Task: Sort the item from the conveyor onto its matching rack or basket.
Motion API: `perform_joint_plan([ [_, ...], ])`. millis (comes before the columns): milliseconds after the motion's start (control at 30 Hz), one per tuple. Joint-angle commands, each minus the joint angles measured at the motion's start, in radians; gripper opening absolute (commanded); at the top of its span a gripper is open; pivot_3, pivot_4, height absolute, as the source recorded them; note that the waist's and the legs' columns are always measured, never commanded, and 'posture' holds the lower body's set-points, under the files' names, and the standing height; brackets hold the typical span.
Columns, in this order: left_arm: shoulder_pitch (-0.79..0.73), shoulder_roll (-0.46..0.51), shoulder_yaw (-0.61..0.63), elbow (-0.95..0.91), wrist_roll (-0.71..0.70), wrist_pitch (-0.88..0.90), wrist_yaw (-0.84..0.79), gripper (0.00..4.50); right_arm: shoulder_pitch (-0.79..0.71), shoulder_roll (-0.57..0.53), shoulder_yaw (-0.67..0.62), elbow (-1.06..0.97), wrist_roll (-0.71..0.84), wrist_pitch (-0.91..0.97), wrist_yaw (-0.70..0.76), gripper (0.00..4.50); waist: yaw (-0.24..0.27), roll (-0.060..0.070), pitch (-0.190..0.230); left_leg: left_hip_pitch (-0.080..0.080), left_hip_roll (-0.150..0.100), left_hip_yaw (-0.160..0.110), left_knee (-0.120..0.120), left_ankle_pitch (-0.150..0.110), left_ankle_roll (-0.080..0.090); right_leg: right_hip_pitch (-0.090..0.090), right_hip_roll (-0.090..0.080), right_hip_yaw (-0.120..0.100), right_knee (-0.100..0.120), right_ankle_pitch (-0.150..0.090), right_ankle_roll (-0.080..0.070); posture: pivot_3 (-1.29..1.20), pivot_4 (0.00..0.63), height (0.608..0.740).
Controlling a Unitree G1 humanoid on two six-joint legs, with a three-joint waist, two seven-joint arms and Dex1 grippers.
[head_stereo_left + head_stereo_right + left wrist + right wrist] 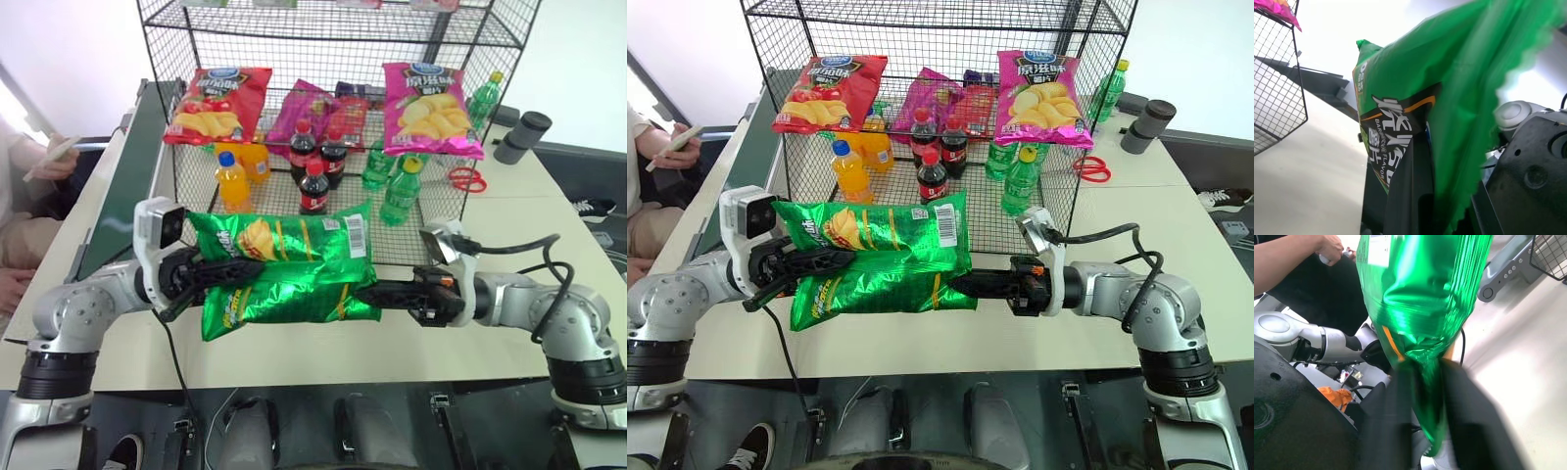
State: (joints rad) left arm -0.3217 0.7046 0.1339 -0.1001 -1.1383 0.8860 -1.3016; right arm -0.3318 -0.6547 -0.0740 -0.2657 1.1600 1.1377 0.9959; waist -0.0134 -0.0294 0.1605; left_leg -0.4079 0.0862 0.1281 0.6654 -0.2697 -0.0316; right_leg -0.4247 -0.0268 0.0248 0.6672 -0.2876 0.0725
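From the head views, the green bag (284,272) hangs before the rack (333,39), above the table (509,206), with both grippers' fingers in view; left gripper (245,269) and right gripper (377,292) pinch its ends. The left wrist view shows crumpled foil beside bare tabletop. In the right wrist view, the fingers (1396,426) are clamped on the bag's edge.

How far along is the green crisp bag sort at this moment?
Done: the green crisp bag is off the conveyor. In hand: the left gripper and right gripper pinch its opposite ends, holding it above the table. Left: placing it on the rack, near the red crisp bag and pink crisp bag.
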Motion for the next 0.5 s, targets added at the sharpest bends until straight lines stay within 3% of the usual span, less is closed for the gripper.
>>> perform_joint_plan([
  [33, 0.001, 0.021, 0.025, 0.006, 0.027, 0.009, 0.014, 0.00, -0.024, 0.000, -0.002, 0.005, -0.021, -0.034, 0.017, 0.04, -0.001, 0.000, 0.000, 0.000, 0.000, 0.000, 0.000, 0.000, 0.000, 0.000, 0.000, 0.000, 0.000, 0.000, 0.000, 0.00, 0.150, 0.740],
  [67, 0.005, 0.023, 0.027, 0.011, 0.044, -0.001, 0.017, 0.00, -0.027, 0.000, -0.004, 0.010, -0.028, -0.041, 0.016, 0.04, -0.001, 0.000, 0.000, 0.000, 0.000, 0.000, 0.000, 0.000, 0.000, 0.000, 0.000, 0.000, 0.000, 0.000, 0.000, 0.00, 0.150, 0.740],
  [100, 0.007, 0.023, 0.028, 0.013, 0.057, -0.011, 0.017, 0.58, -0.029, 0.000, -0.005, 0.013, -0.032, -0.046, 0.016, 0.00, -0.001, 0.000, 0.000, 0.000, 0.000, 0.000, 0.000, 0.000, 0.000, 0.000, 0.000, 0.000, 0.000, 0.000, 0.000, 0.00, 0.150, 0.740],
  [167, 0.014, 0.024, 0.048, 0.020, 0.060, -0.016, 0.020, 1.24, -0.033, 0.000, -0.003, 0.018, -0.059, -0.074, 0.023, 0.00, 0.000, 0.000, 0.000, 0.000, 0.000, 0.000, 0.000, 0.000, 0.000, 0.000, 0.000, 0.000, 0.000, 0.000, 0.000, 0.00, 0.150, 0.740],
  [367, 0.076, 0.033, 0.119, 0.025, 0.093, -0.050, 0.048, 4.19, -0.039, -0.034, -0.012, 0.012, -0.179, -0.197, 0.039, 0.00, -0.001, 0.000, 0.000, 0.000, 0.000, 0.000, 0.000, 0.000, 0.000, 0.000, 0.000, 0.000, 0.000, 0.000, 0.000, 0.00, 0.150, 0.740],
  [400, 0.099, 0.039, 0.134, 0.018, 0.094, -0.049, 0.049, 4.47, -0.041, -0.044, -0.014, 0.002, -0.216, -0.239, 0.041, 0.00, -0.001, 0.000, 0.000, 0.000, 0.000, 0.000, 0.000, 0.000, 0.000, 0.000, 0.000, 0.000, 0.000, 0.000, 0.000, 0.00, 0.150, 0.740],
  [500, 0.150, 0.040, 0.167, 0.006, 0.104, -0.068, 0.061, 4.47, -0.046, -0.058, -0.019, -0.017, -0.299, -0.339, 0.035, 0.00, -0.001, 0.000, 0.000, 0.000, 0.000, 0.000, 0.000, 0.000, 0.000, -0.001, 0.000, 0.000, -0.001, 0.000, 0.000, 0.00, 0.150, 0.740],
])
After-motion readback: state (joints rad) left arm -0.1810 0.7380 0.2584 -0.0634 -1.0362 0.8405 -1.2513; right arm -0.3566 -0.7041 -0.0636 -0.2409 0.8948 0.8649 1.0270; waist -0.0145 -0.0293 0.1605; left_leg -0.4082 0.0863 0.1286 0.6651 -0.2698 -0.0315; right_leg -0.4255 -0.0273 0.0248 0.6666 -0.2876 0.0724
